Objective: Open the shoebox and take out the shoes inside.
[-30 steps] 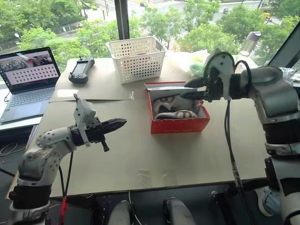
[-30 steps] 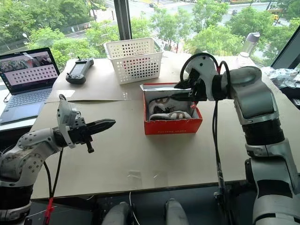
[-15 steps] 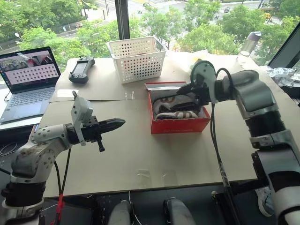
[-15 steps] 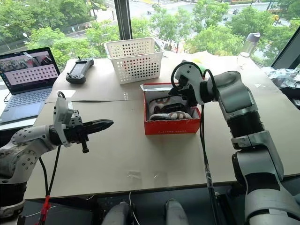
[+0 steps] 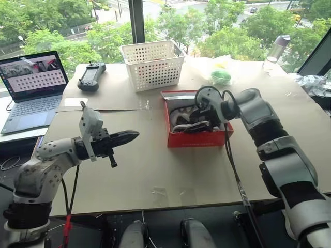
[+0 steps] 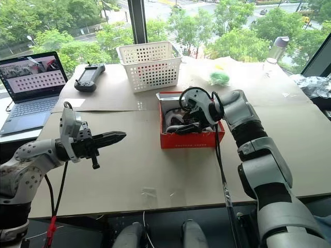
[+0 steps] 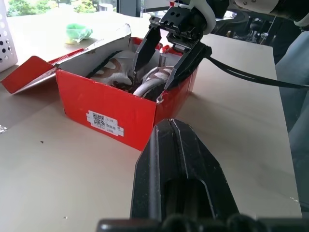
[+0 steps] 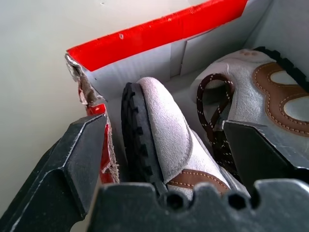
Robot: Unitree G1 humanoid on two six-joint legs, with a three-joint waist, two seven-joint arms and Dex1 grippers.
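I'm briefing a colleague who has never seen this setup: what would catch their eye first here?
Most striking is the open red shoebox in the middle of the table, with the right gripper reaching into it, fingers spread on either side of a cream shoe lying on its side. Out to the left, the left gripper hovers shut above the tabletop, and a white perforated basket stands behind the box.

We cannot see the front shoe (image 8: 166,140) whole: the right pincer (image 7: 161,70) and the shoebox (image 5: 199,138) wall cover its lower part. The rear shoe (image 8: 270,92) is cut off by the picture's edge. The laptop (image 5: 28,88) runs past the surface's left edge, and its screen content is too small to read.
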